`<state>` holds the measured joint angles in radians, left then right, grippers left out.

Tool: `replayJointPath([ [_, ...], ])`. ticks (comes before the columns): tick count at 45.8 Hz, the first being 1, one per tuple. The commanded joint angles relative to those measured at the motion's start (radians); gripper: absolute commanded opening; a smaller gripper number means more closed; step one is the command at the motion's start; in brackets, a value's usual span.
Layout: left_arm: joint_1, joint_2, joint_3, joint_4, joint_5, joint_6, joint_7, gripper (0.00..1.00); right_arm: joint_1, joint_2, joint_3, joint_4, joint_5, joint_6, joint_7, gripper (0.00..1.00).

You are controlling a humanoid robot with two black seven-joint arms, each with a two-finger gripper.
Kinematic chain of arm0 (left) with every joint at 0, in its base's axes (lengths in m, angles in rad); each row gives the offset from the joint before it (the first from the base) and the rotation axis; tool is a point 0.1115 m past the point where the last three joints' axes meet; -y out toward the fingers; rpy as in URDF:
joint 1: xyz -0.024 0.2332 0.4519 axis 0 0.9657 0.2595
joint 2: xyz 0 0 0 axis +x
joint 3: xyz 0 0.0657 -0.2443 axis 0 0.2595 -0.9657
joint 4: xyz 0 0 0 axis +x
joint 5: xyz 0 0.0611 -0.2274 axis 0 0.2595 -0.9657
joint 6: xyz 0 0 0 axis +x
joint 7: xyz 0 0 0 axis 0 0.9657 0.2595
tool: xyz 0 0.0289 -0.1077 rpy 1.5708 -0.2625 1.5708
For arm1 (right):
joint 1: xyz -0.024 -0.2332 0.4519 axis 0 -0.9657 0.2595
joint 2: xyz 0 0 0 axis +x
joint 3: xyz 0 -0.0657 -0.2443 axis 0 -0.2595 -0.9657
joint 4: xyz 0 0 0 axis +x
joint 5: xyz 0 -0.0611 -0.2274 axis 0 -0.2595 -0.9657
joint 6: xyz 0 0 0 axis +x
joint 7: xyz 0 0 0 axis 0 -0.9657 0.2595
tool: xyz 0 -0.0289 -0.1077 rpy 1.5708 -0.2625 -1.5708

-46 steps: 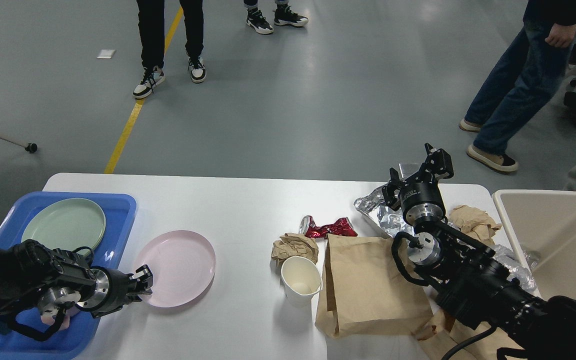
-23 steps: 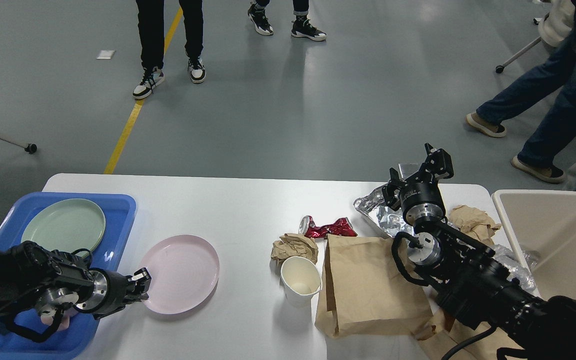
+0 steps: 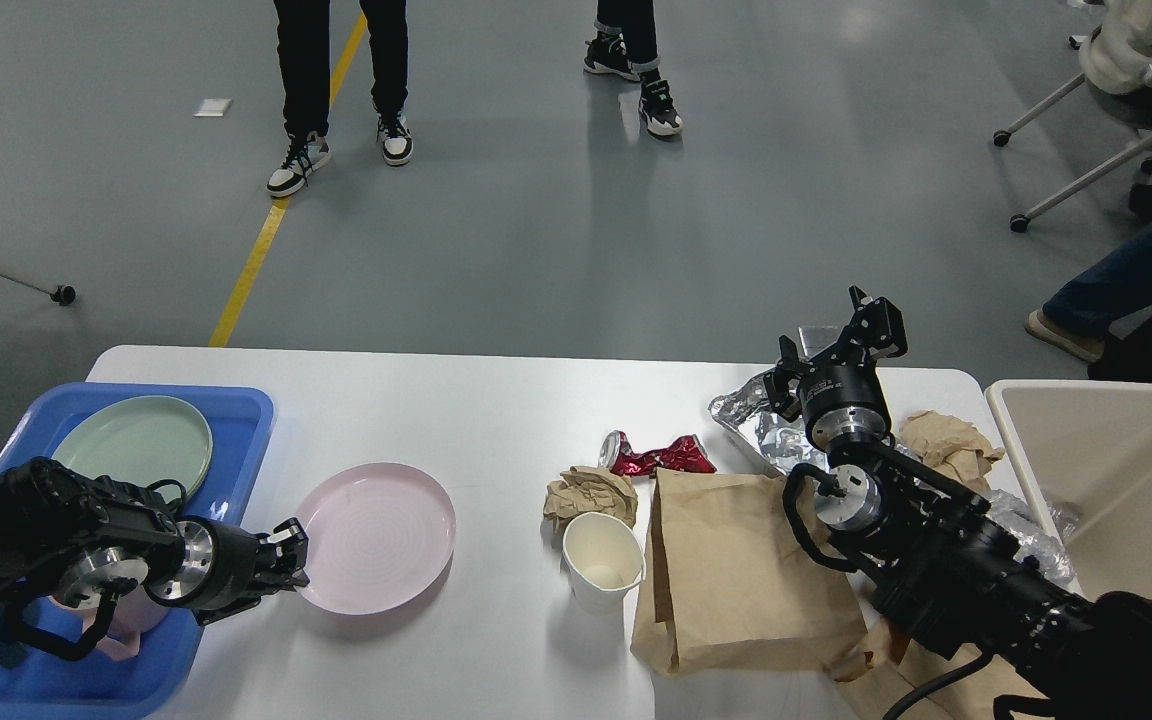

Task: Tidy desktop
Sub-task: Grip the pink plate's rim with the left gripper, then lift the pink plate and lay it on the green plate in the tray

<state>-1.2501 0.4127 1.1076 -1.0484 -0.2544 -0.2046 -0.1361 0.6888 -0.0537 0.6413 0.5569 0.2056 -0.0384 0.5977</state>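
Note:
The white desktop (image 3: 496, 420) holds a pink plate (image 3: 381, 535) at front left. My left gripper (image 3: 288, 555) is shut on the plate's left rim, and the plate looks slightly raised on that side. My right gripper (image 3: 833, 340) is open and empty, raised above crumpled foil (image 3: 771, 430) at the back right. A crushed red can (image 3: 656, 457), a brown paper ball (image 3: 591, 493), a white paper cup (image 3: 601, 560) and a flat brown paper bag (image 3: 736, 575) lie in the middle right.
A blue tray (image 3: 246, 400) at the left holds a green plate (image 3: 133, 443). A beige bin (image 3: 1116, 470) stands at the right edge, with more crumpled brown paper (image 3: 941, 440) beside it. People stand beyond the table.
My left gripper and the pink plate have shifted a little to the right. My right arm has not moved. The people behind have walked.

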Motion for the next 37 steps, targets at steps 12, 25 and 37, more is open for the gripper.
replayJointPath([
  [12,-0.363,0.060,0.167,-0.292,-0.006,-0.013,0.004,0.00,0.000,0.000,0.001,0.000,0.000,0.000,0.001,1.00],
  [25,-0.811,0.051,0.343,-0.577,-0.054,-0.067,0.001,0.00,0.000,0.000,0.000,0.000,0.000,0.000,-0.001,1.00],
  [37,-0.940,0.021,0.452,-0.593,-0.148,-0.173,-0.028,0.00,0.000,0.000,0.000,0.000,0.000,0.000,-0.001,1.00],
])
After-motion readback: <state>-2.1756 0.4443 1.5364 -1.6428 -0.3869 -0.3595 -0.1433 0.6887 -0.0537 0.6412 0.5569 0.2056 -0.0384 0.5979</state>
